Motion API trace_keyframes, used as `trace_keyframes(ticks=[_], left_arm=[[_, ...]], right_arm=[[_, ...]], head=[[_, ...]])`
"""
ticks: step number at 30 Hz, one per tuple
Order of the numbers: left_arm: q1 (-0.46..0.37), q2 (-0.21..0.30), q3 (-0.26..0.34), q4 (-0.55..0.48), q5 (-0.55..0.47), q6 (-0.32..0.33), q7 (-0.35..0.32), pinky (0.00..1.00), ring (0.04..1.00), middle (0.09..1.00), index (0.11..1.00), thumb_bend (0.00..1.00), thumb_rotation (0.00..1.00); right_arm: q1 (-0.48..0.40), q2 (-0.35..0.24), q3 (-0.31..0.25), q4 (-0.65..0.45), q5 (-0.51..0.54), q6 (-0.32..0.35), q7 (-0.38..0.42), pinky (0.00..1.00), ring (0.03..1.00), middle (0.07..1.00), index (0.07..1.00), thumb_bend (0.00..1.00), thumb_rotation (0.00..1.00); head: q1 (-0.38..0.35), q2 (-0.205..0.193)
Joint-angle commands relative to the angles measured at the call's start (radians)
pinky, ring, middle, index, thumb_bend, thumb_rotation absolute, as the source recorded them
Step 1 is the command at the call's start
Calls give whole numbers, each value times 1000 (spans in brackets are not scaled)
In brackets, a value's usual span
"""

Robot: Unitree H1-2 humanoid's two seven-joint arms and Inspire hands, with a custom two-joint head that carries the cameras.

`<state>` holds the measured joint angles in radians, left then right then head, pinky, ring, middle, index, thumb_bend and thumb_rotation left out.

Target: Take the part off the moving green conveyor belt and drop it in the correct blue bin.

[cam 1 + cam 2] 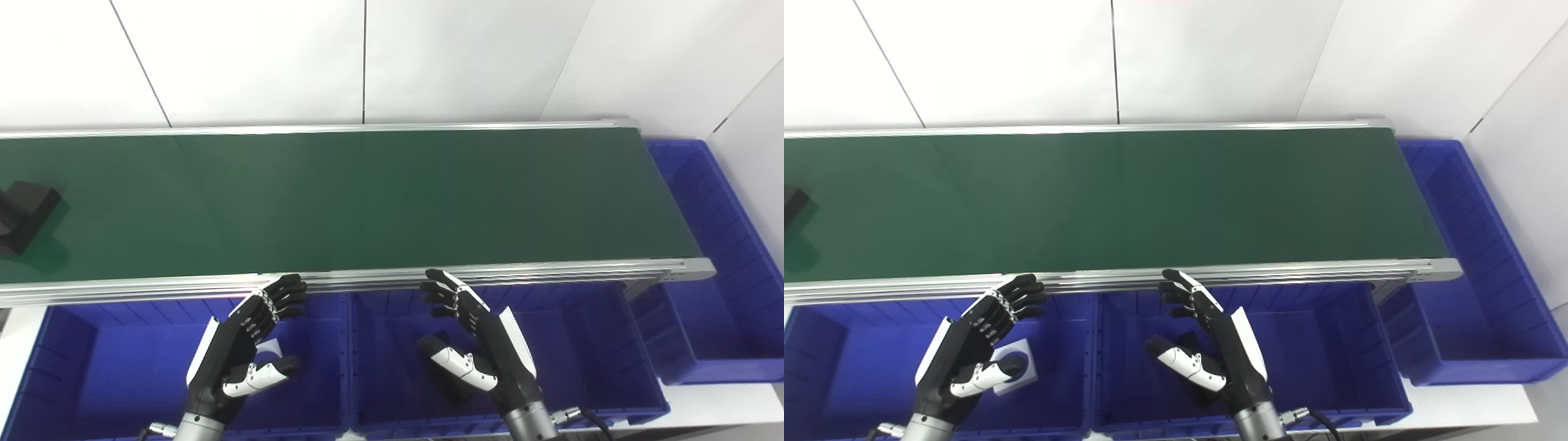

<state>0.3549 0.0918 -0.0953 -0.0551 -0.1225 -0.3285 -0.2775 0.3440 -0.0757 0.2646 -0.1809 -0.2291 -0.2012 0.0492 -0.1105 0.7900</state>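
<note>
A black blocky part [23, 214] rides on the green conveyor belt [367, 202] at its far left edge, partly cut off by the picture; only a corner of the part [791, 202] shows in the right eye view. My left hand [245, 343] hovers open over the left blue bin [73, 361], fingers reaching toward the belt's near rail. Over the middle blue bin [569, 343] my right hand [474, 340] is open too, palm facing inward. Neither hand holds anything, and both are far to the right of the part.
A white square piece with a round hole [1013, 367] lies in the left bin under my left hand. A dark item [1188, 340] lies in the middle bin, mostly hidden behind my right hand. A third blue bin [716, 263] stands at the belt's right end. White walls behind.
</note>
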Motion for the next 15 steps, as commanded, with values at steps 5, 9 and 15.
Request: trace_keyframes(ticks=[5,9,15], left_arm=[[-9,-4,-7,-15,2,-45,6,744,777,800,802,898,470],[-9,-5,-8,-17,3,-42,8,746,775,797,802,903,466],[-12,-5,-10,-7,2,-52,6,745,774,796,801,906,460]], right_arm=[[-8,3,-3,-19,8,-48,-1,716,784,806,860,637,642],[-8,1,-3,-20,6,-49,-1,717,784,807,860,631,643],[-8,0,-5,-17,13,-52,-1,717,784,808,860,633,636]], head=[[7,0],[11,-2],[23,-5]])
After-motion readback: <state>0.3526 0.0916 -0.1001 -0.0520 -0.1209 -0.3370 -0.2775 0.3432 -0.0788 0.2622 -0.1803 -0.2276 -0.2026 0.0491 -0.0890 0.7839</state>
